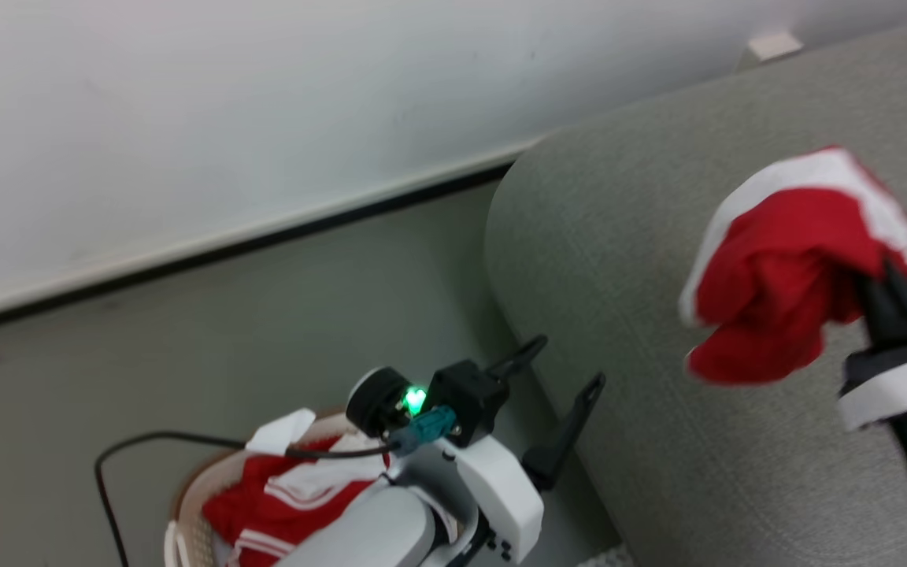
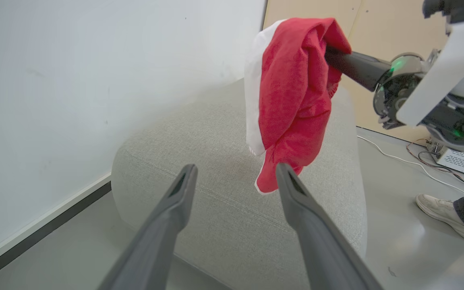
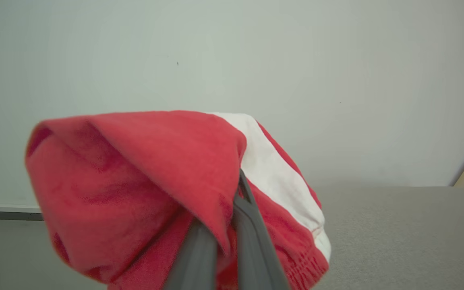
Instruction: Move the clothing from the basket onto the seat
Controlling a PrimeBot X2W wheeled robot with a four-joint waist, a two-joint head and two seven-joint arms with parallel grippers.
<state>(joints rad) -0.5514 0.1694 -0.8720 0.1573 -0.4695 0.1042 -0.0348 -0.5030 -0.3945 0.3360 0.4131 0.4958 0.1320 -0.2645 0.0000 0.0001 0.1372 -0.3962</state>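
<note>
A red garment with a white panel (image 1: 784, 268) hangs above the light grey seat (image 1: 642, 260), pinched in my right gripper (image 1: 886, 276), which is shut on it. The same garment (image 2: 292, 96) dangles over the seat (image 2: 224, 169) in the left wrist view, and it drapes over my right fingers (image 3: 252, 229) in the right wrist view. My left gripper (image 1: 560, 366) stands open and holds nothing, beside the seat's rounded end. More red and white clothing (image 1: 288, 496) lies in the cream basket (image 1: 190, 512) at the bottom left, partly hidden by my left arm.
A white wall with a dark baseboard (image 1: 225, 244) runs behind the grey floor. A black cable (image 1: 154, 441) loops over the basket. A person's shoe (image 2: 445, 215) stands on the floor past the seat, near a white cable and an equipment box (image 2: 463, 161).
</note>
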